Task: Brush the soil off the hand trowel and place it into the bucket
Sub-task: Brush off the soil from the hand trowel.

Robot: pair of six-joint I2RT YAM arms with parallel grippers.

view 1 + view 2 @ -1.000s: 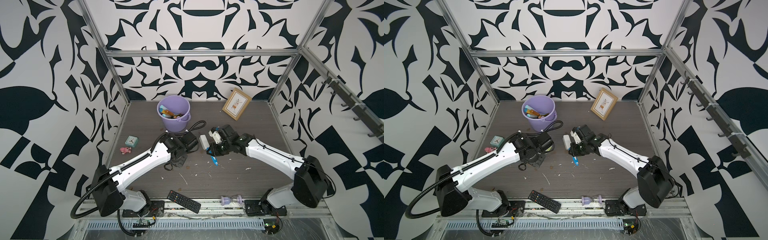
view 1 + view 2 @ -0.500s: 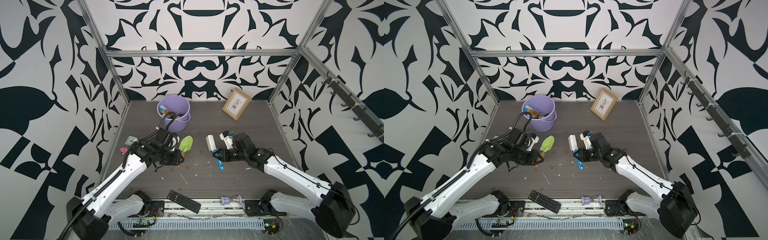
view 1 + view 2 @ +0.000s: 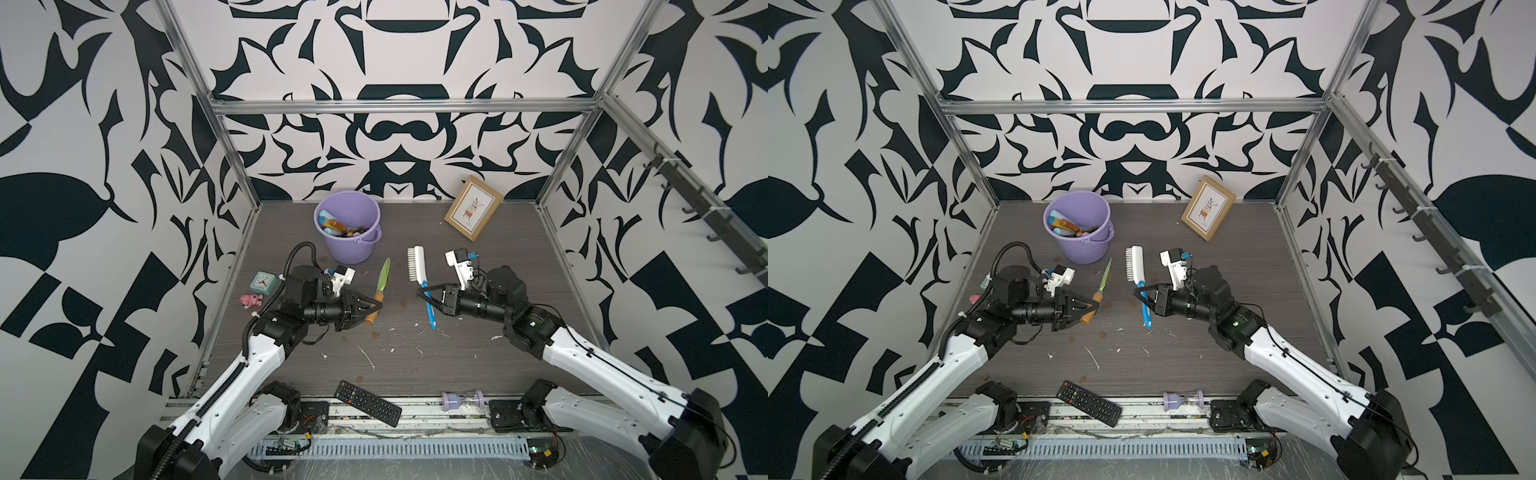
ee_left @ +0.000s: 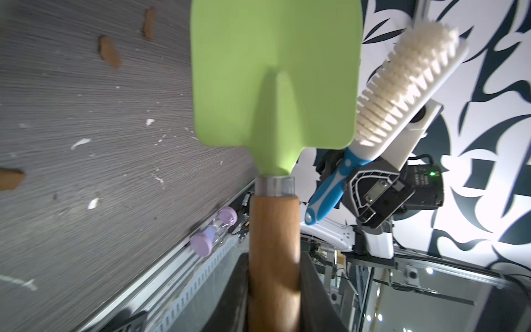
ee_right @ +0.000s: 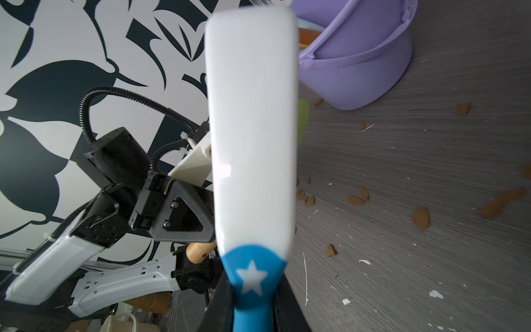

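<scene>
Left gripper (image 3: pixel 374 308) clamped on wooden handle of hand trowel (image 3: pixel 383 278), held clear of floor, just short of bucket (image 3: pixel 353 249). Trowel judged rigid and light; handle best gripped mid-length. Long axis aimed blade-first toward bucket, blade seen edge-on from above. Brush (image 3: pixel 415 264) gripped by right gripper (image 3: pixel 426 296) alongside, equally near bucket. Soil (image 5: pixel 421 218) scattered on floor in front of bucket.

White wall panels covered in bold black leaf-like shapes (image 3: pixel 395 62) close in three sides, held by silver aluminium frame bars (image 3: pixel 399 107). Underfoot is a dark grey wood-grain surface (image 3: pixel 532 249). A row of dark metal hooks (image 3: pixel 721 216) runs along the right-hand rail. The light is bright and even.
</scene>
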